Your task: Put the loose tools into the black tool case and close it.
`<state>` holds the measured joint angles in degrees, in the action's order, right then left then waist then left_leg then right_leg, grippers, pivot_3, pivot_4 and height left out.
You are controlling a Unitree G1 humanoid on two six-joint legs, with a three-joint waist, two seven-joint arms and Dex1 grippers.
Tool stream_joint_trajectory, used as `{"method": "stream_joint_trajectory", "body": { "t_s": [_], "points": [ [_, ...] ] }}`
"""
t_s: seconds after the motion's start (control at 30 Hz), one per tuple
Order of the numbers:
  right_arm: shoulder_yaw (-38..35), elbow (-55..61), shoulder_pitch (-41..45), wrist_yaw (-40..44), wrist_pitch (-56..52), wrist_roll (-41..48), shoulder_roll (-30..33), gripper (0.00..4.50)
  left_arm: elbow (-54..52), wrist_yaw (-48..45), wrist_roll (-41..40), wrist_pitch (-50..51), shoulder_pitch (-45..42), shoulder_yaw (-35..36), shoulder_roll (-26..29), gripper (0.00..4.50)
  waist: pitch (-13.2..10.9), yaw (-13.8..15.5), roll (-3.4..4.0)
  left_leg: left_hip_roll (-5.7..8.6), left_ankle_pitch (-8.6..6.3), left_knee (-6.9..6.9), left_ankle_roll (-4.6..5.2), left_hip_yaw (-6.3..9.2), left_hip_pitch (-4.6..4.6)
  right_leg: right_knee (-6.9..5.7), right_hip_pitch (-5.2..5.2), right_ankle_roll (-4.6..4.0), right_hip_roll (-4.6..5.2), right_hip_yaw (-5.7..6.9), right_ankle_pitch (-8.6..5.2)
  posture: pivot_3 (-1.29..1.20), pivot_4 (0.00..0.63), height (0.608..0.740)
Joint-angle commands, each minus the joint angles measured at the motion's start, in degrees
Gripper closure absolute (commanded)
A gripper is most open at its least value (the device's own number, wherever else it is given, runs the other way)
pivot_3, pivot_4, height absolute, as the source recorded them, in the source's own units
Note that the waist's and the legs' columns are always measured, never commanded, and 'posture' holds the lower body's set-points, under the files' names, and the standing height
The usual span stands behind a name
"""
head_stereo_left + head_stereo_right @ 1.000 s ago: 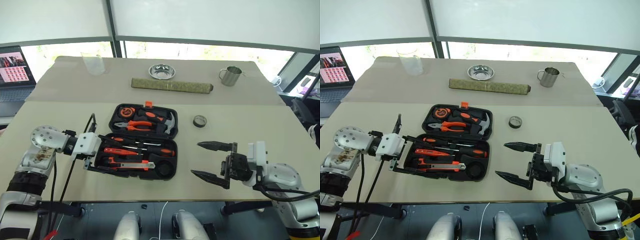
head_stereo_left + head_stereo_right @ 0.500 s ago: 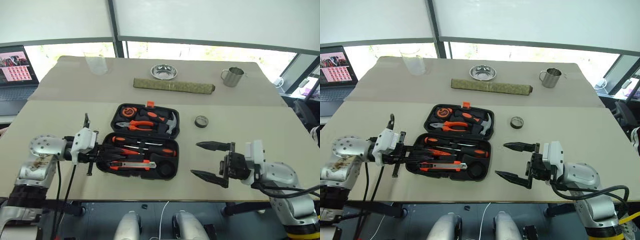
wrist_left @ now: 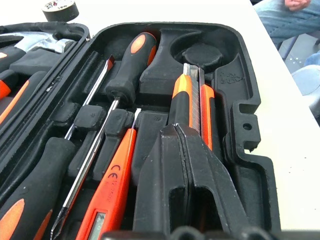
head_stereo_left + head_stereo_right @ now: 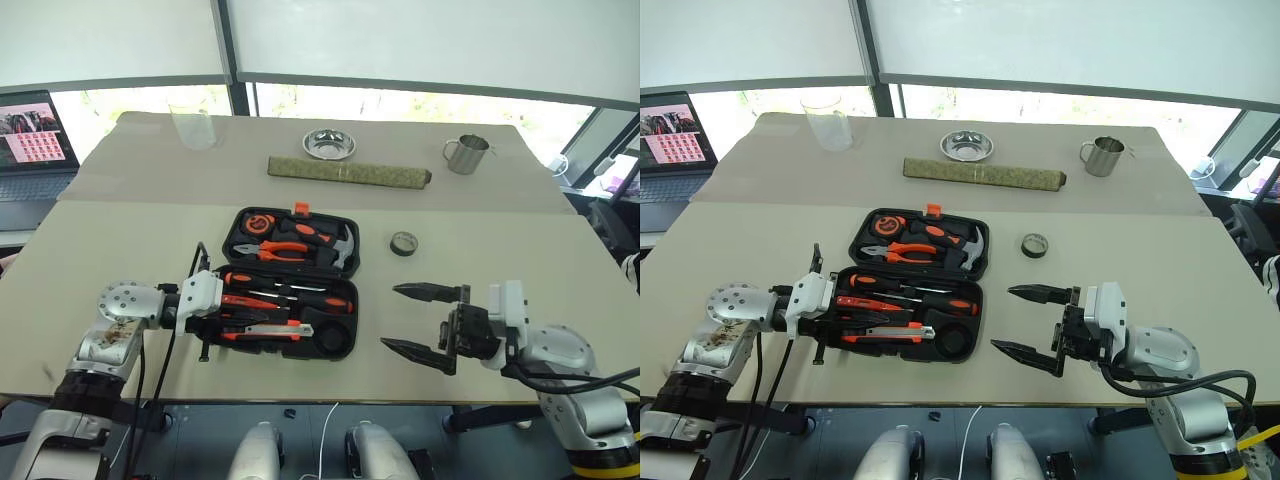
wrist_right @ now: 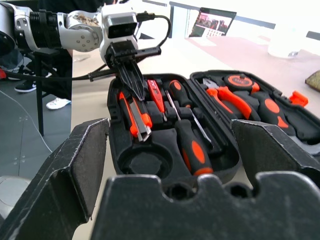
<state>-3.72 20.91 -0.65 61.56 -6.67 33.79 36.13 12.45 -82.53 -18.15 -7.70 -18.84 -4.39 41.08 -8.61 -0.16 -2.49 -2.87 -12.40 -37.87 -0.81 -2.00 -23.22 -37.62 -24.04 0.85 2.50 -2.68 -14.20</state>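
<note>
Left gripper (image 4: 232, 315) closed, now pressing utility knife (image 3: 192, 107) probably seated in black tool case (image 4: 340, 345); right gripper (image 4: 420, 325) open, idle.

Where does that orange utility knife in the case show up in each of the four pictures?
Left eye view: utility knife in the case's near half, by the left gripper.
Right eye view: same spot, front row.
Left wrist view: right of centre, just past the shut fingers.
Right wrist view: under the left gripper.
Shared landmark: the round recess beyond the knife's end.
</note>
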Motion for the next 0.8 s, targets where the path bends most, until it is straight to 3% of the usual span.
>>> {"method": "stream_joint_trajectory", "body": {
  "t_s": [0.03,0.33,0.53,0.8],
  "points": [
    [-0.46,1.69,0.54,-0.35,1.42,-0.39,-0.49,0.00,0.98,-0.58,1.07,-1.36,-0.08,-0.87,-0.18,4.46,0.00,0.10,0.00,0.00,0.00,0.00,0.00,0.00,0.00,0.00,0.00,0.01,0.00,0.00,0.00,0.00,0.150,0.740],
    [-0.77,0.86,0.47,0.32,1.83,-0.69,-0.73,0.00,-2.93,-4.19,-3.31,-0.20,1.23,1.94,3.09,4.46,0.00,-0.16,0.00,-0.03,0.00,0.00,0.00,0.00,-0.05,-0.01,-0.09,-0.01,-0.02,0.00,0.00,0.00,0.150,0.740],
    [-0.38,1.62,-0.12,-0.23,1.87,-0.87,-1.37,0.00,-2.60,0.62,2.61,-0.76,2.14,0.01,2.69,4.46,0.00,-0.10,0.00,-0.02,0.00,0.00,0.00,0.00,-0.05,0.00,-0.07,0.01,-0.01,0.00,-0.01,0.00,0.150,0.740],
    [-0.07,1.51,0.08,-0.51,1.87,-1.06,-1.79,0.00,0.24,2.24,7.79,-0.76,2.86,-0.74,7.15,4.46,0.11,0.14,0.20,-0.02,0.00,0.00,0.00,-0.01,0.11,-0.03,0.05,0.13,-0.01,-0.01,-0.08,0.00,0.150,0.740]
  ]
}}
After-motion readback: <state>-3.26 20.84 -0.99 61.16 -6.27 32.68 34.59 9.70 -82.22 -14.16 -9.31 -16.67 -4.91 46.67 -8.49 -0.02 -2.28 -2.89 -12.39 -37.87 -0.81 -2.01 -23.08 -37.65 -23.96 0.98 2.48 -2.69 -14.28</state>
